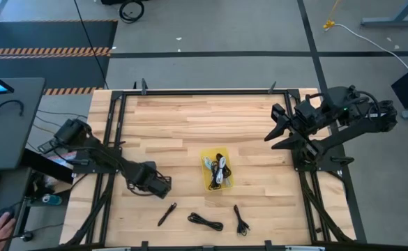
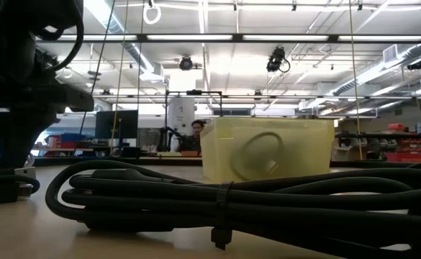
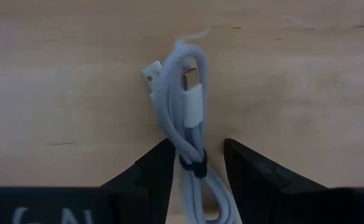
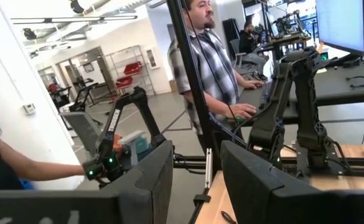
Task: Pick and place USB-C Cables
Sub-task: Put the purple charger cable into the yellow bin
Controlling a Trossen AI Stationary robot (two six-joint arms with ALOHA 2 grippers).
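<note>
A light grey USB-C cable bundle (image 3: 185,99), bound with a dark tie, lies flat on the wooden table. My left gripper (image 3: 197,146) is open and low over it, one finger on either side of the bundle at the tie. From above, the left gripper (image 1: 163,185) hides this bundle. A yellow bin (image 1: 205,183) at the table's middle holds several white and black cable bundles. Three black bundles (image 1: 205,222) lie near the table's near edge. My right gripper (image 1: 273,129) is open and raised near the table's right side, away from the cables.
In the low view a black tied bundle (image 2: 217,194) fills the foreground, with the translucent bin (image 2: 268,147) behind it and my left arm (image 2: 23,72) at the left. People stand beyond the table (image 4: 206,56). Bare wood lies between the left gripper and the bin.
</note>
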